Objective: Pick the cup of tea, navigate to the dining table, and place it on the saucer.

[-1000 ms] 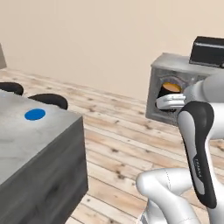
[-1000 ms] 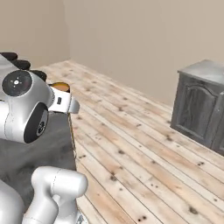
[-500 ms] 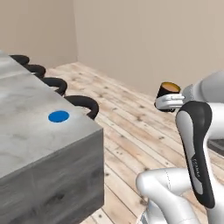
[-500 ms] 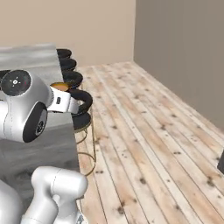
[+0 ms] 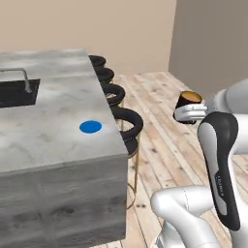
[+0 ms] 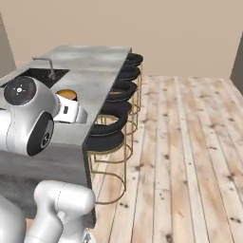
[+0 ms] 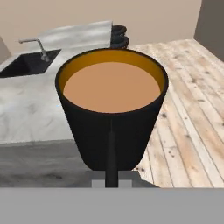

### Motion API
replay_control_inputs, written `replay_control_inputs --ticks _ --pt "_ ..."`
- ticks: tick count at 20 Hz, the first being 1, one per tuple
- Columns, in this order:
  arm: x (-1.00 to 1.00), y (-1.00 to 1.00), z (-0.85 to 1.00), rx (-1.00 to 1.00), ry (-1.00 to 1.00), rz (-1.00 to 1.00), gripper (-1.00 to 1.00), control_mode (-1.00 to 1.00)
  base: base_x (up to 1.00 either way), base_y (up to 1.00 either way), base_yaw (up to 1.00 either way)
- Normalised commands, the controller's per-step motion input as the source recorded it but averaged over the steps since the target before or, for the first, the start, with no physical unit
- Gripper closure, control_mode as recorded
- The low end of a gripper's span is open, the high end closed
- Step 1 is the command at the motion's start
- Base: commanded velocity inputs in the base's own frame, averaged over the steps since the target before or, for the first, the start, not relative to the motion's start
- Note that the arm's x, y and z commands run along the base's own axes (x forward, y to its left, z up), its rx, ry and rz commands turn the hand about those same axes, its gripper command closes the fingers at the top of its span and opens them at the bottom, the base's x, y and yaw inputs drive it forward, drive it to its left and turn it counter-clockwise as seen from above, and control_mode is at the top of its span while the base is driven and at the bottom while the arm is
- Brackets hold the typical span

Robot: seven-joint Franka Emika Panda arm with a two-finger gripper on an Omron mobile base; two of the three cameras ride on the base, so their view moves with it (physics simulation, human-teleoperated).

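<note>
The cup of tea (image 5: pixel 189 100) is a black mug with amber-brown liquid, held in the air to the right of the dining table (image 5: pixel 48 111), over the wooden floor. My gripper (image 5: pixel 190 112) is shut on its handle from the side. In the hand view the cup of tea (image 7: pixel 111 113) stands close and upright, with its handle facing the camera. The saucer (image 5: pixel 90 127), a flat blue disc, lies on the table's stone top near its front right corner, left of the cup. From the right base view the cup of tea (image 6: pixel 66 95) peeks over the arm beside the dining table (image 6: pixel 90 71).
A black sink (image 5: pixel 14 92) with a metal faucet (image 5: pixel 19 77) is set in the table's left part. Several black stools (image 5: pixel 126 121) line the table's right side, between saucer and cup. Open wooden floor (image 6: pixel 190 142) stretches to the right.
The whole picture has shifted: the base has driven and turned toward the table, which is now closer, with sink and faucet in view. The cup stays in the gripper.
</note>
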Motion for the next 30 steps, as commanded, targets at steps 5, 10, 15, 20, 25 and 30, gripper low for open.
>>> replay_control_inputs --ticks 5,10,15,20,25,30 --pt "0.00 0.00 0.00 0.00 0.00 0.00 1.00 1.00 0.73 -0.25 0.91" --pt "0.00 0.00 0.00 0.00 0.00 0.00 1.00 1.00 0.68 -0.59 0.72" --pt "0.00 0.00 0.00 0.00 0.00 0.00 1.00 1.00 0.12 -1.00 0.35" --pt "0.00 0.00 0.00 0.00 0.00 0.00 1.00 1.00 0.12 -1.00 0.35" --pt "0.00 0.00 0.00 0.00 0.00 0.00 1.00 1.00 0.04 -0.80 0.50" --pt "0.00 0.00 0.00 0.00 0.00 0.00 1.00 1.00 0.36 -0.66 0.52"
